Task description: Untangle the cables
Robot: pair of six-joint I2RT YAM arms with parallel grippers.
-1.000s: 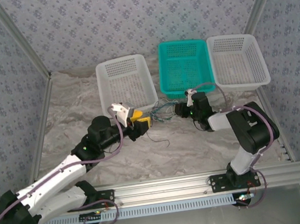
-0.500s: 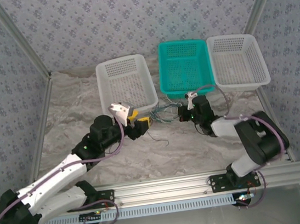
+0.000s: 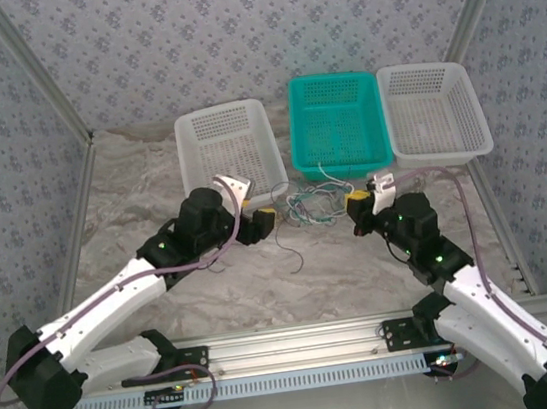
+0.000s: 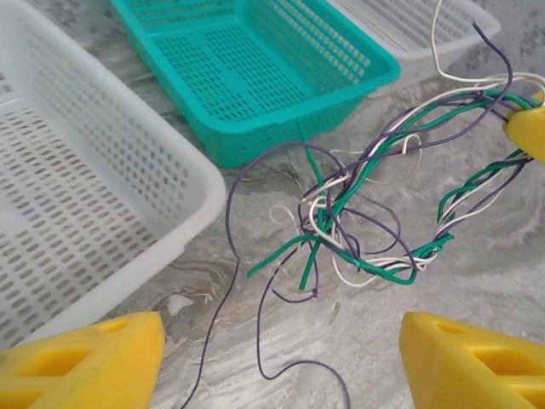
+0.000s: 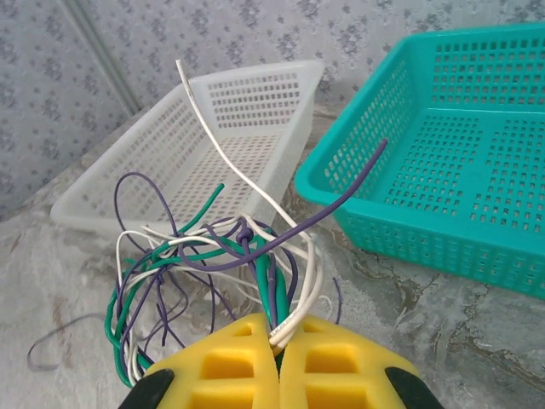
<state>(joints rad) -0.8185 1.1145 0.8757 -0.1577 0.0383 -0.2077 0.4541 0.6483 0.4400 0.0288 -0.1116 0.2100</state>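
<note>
Plainly, the right gripper (image 5: 277,334) has its yellow ribbed plastic pads (image 5: 226,366) pressed together on a small sheaf of the thin, flexible cables (image 5: 247,247) in dark purple, green and cream. It pinches them where several strands run side by side into the seam. Across from it the left gripper (image 4: 281,341) stands with its blunt yellow fingers (image 4: 85,358) spread wide and empty. The knot lies just ahead of them, and one loose purple strand trails down between them. From where I stand, the sensible thing is for the right side to hold firm as the anchor while the left picks one strand only, probably that free purple tail. It should close low on it near the knot and draw it slowly toward its own side; grabbing the green-and-cream twist would likely just tighten it. The wires look springy and slick and hold their curls, with two stiff ends poking upward, so a shallow pinch could slip. The tangle hangs above the marbled grey-white tabletop (image 3: 342,266) between the two grippers, just in front of the teal perforated plastic basket (image 3: 341,168). A white perforated plastic basket (image 3: 188,165) stands to its left and a second white basket (image 3: 439,156) to its right, all three smooth-rimmed and rigid.
</note>
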